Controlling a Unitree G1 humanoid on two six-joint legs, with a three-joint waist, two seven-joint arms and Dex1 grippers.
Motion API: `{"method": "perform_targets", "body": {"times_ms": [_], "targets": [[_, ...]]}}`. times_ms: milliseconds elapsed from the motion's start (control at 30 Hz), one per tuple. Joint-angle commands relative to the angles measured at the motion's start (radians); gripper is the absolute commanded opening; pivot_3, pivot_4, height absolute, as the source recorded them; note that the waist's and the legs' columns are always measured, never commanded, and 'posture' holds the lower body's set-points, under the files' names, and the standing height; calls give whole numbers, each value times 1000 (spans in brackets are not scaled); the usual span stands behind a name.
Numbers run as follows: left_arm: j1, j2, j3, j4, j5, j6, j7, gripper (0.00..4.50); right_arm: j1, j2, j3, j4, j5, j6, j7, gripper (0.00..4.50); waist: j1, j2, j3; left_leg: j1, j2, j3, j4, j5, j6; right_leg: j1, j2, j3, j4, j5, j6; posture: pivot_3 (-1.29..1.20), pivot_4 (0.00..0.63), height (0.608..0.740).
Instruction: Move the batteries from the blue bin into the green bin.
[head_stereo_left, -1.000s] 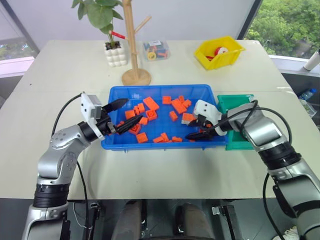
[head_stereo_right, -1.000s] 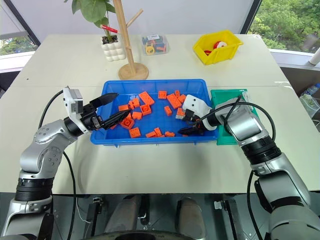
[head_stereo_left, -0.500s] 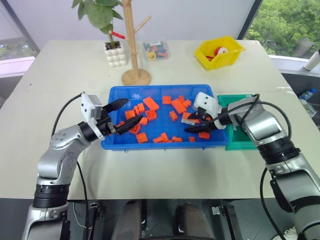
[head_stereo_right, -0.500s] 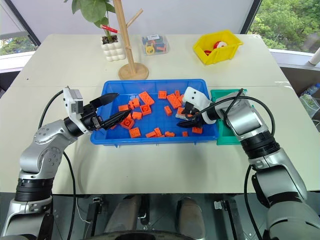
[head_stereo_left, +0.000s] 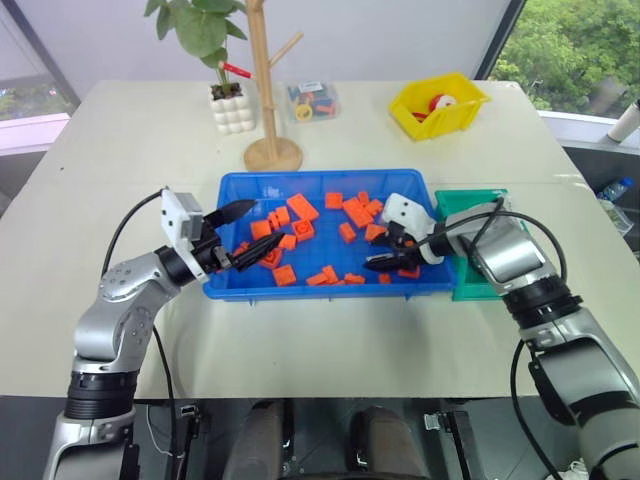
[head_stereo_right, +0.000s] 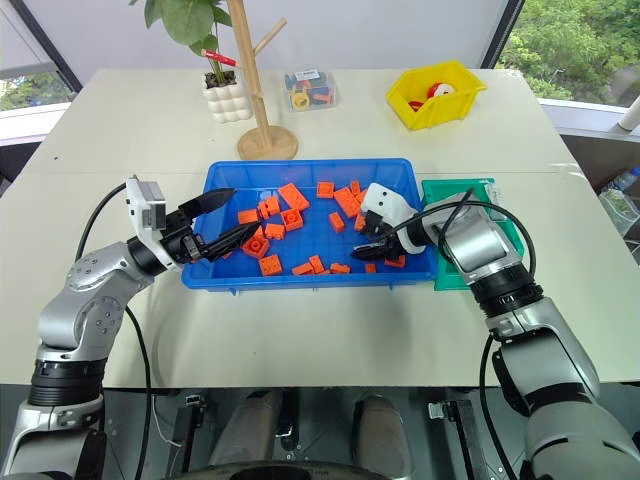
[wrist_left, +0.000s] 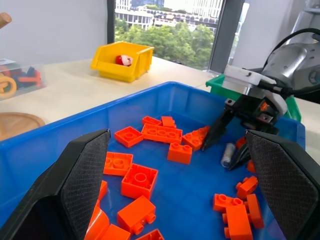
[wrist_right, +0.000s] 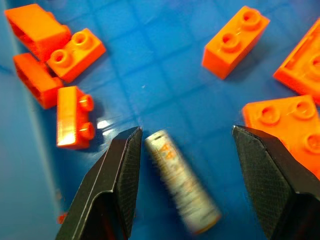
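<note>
The blue bin (head_stereo_left: 320, 176) holds many orange bricks (head_stereo_left: 302, 209). One battery (wrist_right: 182, 187), a slim silvery cylinder, lies on the bin floor near its right end and also shows in the left wrist view (wrist_left: 228, 154). My right gripper (head_stereo_left: 385, 256) is open and angled down over it, one finger on each side, the battery lying closer to one finger (wrist_right: 120, 175). My left gripper (head_stereo_left: 248, 235) hangs open over the bin's left end, holding nothing. The green bin (head_stereo_left: 462, 203) stands against the blue bin's right side, partly behind my right arm.
At the back of the table are a yellow bin (head_stereo_left: 438, 103), a small clear box (head_stereo_left: 311, 100), a wooden stand (head_stereo_left: 270, 150) and a potted plant (head_stereo_left: 232, 108). Bare tabletop lies in front of the blue bin.
My right forearm has swung in a little while its open gripper stays over the same end of the blue bin. The left arm has not moved.
</note>
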Motion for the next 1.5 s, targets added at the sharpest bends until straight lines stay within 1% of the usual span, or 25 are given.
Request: {"method": "perform_targets", "body": {"times_ms": [33, 200, 367, 467, 500, 533, 567, 600, 633, 800, 933, 1067, 1167, 1300, 1433, 1500], "targets": [[0, 7, 22, -46, -17, -4, 4, 4500, -12, 0, 6, 12, -17, -10, 13, 2916, 0, 0, 0, 0, 0, 0, 0, 0, 0, 0, 0, 0, 0, 0, 0, 0, 150, 739], [8, 7, 26, -53, -20, -3, 9, 4500, -25, -52, 30, 28, -55, -72, 78, 2916, 1, 0, 0, 0, 0, 0, 0, 0, 0, 0, 0, 0, 0, 0, 0, 0, 150, 739], [9, 4, 24, -51, -19, -5, 11, 4500, -40, -79, 54, 39, -90, -119, 126, 2916, 2, 0, 0, 0, 0, 0, 0, 0, 0, 0, 0, 0, 0, 0, 0, 0, 150, 739], [4, 2, 22, -47, -17, -8, 10, 4500, -39, -70, 53, 48, -94, -127, 131, 2210, 3, 0, 0, 0, 0, 0, 0, 0, 0, 0, 0, 0, 0, 0, 0, 0, 150, 739], [4, 1, 22, -47, -17, -9, 10, 4500, -37, -67, 53, 47, -92, -126, 136, 1732, 3, 0, 0, 0, 0, 0, 0, 0, 0, 0, 0, 0, 0, 0, 0, 0, 150, 739], [3, 2, 22, -48, -18, -9, 9, 4500, -33, -66, 54, 42, -92, -126, 144, 1363, 3, 0, 0, 0, 0, 0, 0, 0, 0, 0, 0, 0, 0, 0, 0, 0, 150, 739], [3, 4, 24, -48, -19, -8, 8, 4500, -30, -66, 54, 38, -91, -124, 148, 758, 3, 0, 0, 0, 0, 0, 0, 0, 0, 0, 0, 0, 0, 0, 0, 0, 150, 739], [2, 6, 25, -49, -20, -7, 7, 4500, -28, -65, 54, 35, -92, -123, 151, 288, 3, 0, 0, 0, 0, 0, 0, 0, 0, 0, 0, 0, 0, 0, 0, 0, 150, 739], [2, 8, 27, -49, -21, -6, 5, 4500, -27, -64, 54, 33, -92, -122, 152, 40, 3, 0, 0, 0, 0, 0, 0, 0, 0, 0, 0, 0, 0, 0, 0, 0, 150, 739], [5, 38, 31, -53, -33, 6, -23, 4500, -32, -58, 51, 31, -95, -123, 155, 43, 2, 0, 0, 0, 0, 0, 0, 0, 0, 0, 0, 0, 0, 0, 0, 0, 150, 739], [-3, 76, 23, -49, -55, 27, -72, 4500, -78, -23, 2, 49, -92, -124, 77, 43, -1, 0, 0, 0, 0, 0, 0, 0, 0, 0, 0, 0, 0, 0, 0, 0, 150, 739], [-107, 95, -10, 11, -68, 42, -154, 4500, -223, -33, -105, 34, -41, -56, 39, 43, 1, 2, 2, -1, 0, 0, 0, 0, 0, -1, 0, 0, 0, 0, 0, 0, 150, 739], [-196, 87, -44, 82, -62, 43, -230, 4500, -272, -92, -149, 10, -30, -21, 45, 43, 7, 2, 2, -2, 0, 0, 1, 0, 0, -2, 0, 0, 0, 0, 0, 0, 150, 739], [-291, 75, -90, 166, -47, 40, -321, 4500, -261, -173, -187, -43, -25, 20, 50, 43, 13, 1, 1, -2, -1, 0, -1, 0, 0, -2, 0, -1, -1, 0, 0, 0, 150, 739], [-415, 50, -159, 295, -4, 5, -439, 4500, -152, -294, -252, -170, -6, 108, 45, 43, 24, 1, 1, -3, -1, 1, 1, 0, 0, -3, 0, -1, -1, 0, 0, 0, 150, 739], [-462, 33, -181, 359, 19, -18, -484, 4500, -92, -329, -289, -232, 15, 161, 32, 43, 22, 1, 1, -4, -1, 2, 1, 0, 1, -3, 0, -1, -1, 0, 0, 0, 150, 739]]}}
